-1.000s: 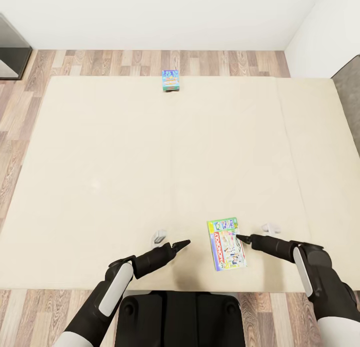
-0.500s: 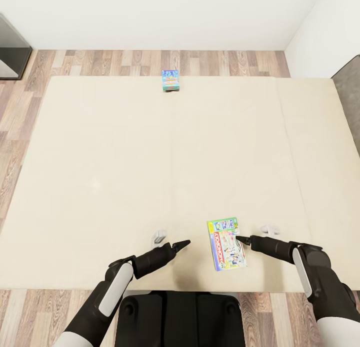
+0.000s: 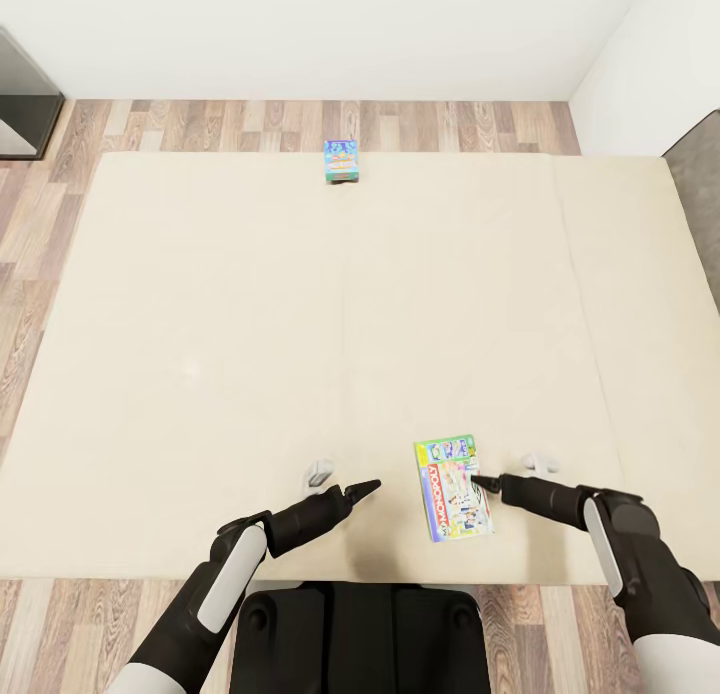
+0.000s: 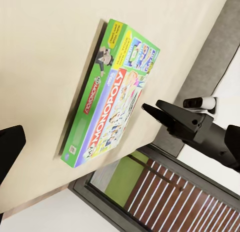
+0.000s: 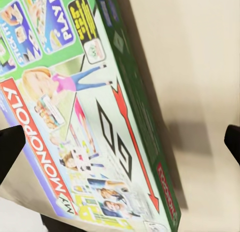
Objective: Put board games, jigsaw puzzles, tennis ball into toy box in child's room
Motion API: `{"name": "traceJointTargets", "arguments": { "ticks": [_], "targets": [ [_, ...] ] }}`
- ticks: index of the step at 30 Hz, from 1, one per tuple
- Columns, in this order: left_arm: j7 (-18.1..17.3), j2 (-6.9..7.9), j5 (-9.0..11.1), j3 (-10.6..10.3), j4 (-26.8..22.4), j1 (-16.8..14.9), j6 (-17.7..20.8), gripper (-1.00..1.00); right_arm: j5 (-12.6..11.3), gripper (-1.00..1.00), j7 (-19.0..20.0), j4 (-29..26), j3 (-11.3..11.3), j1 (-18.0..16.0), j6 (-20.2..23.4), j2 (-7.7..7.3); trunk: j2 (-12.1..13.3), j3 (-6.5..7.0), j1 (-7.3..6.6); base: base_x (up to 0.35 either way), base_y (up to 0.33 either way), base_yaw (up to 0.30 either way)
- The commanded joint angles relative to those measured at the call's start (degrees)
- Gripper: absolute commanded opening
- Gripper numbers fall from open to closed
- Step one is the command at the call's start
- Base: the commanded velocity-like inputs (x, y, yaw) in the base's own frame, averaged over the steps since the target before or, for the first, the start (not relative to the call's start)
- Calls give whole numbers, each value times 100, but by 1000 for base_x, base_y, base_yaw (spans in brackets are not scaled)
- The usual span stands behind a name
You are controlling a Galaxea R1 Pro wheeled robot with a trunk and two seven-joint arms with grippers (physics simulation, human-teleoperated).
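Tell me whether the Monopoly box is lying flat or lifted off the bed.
Lying flat: the Monopoly box rests face up on the bed, its shadow tight against its edge. The right hand is at its side, not gripping it.

This is a bedroom in a home, and by the look of it a child's. A wide bed (image 3: 300, 354) with a bare cream mattress takes up most of the room, and a grey padded headboard (image 3: 700, 199) closes its right end. Two toys lie on the mattress: a green Monopoly box (image 3: 453, 487) at the near edge and a smaller blue game box (image 3: 341, 161) at the far edge, well apart. Around the bed runs a floor (image 3: 200, 124) of wood-look planks in mixed brown and grey. Plain white walls (image 3: 330, 29) meet at the far right corner. A dark piece of furniture (image 3: 22, 99) stands at the far left.
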Motion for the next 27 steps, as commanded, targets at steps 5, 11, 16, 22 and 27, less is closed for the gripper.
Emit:
{"name": "traceJointTargets", "arguments": {
  "ticks": [5, 11, 16, 22, 27],
  "targets": [
    [2, -2, 30, 5, 0, -1, 38, 100, -22, 100, 6, 53, -3, -2, 41, 1, -4, -3, 1, 0, 0, 0],
    [2, -2, 30, 5, -2, -2, 38, 100, -20, 100, -1, 124, 0, -2, 40, 1, -4, -3, 1, 0, 0, 0],
    [2, -2, 30, 5, 0, -1, 38, 100, -20, 100, -6, 184, 3, -2, 38, 1, -4, -3, 1, 0, 0, 0],
    [2, -2, 30, 5, 3, -1, 38, 100, -17, 100, -18, 349, 8, -2, 33, 1, -4, -3, 1, 0, 0, 0],
    [2, -2, 30, 5, 3, -2, 38, 100, -16, 100, -22, 432, 9, -2, 27, 1, -4, -3, 1, 0, 0, 0]
  ]
}}
